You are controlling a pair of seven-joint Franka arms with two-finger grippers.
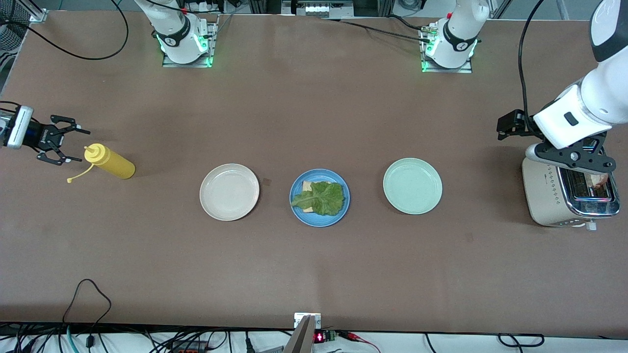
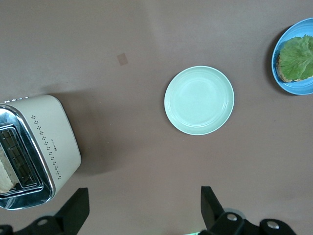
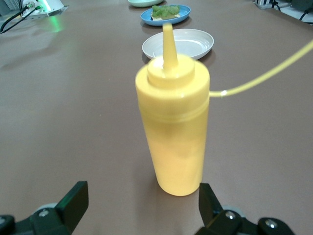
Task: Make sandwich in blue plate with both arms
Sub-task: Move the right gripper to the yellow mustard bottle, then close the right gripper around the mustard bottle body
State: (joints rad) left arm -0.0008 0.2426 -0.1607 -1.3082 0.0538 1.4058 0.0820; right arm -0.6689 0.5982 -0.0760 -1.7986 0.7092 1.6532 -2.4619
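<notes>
Black fingers of the left gripper (image 2: 142,208) stand wide apart, empty, over the toaster (image 1: 564,196) at the left arm's edge of the desk. For the second slice (image 1: 599,180), I would centre the jaws on its crust and lift straight up. At the right arm's edge the right gripper (image 1: 66,139), spread and empty, faces the yellow bottle (image 1: 110,162). Mid-desk, the blue plate (image 1: 299,214) holds bread under lettuce (image 1: 321,197).
</notes>
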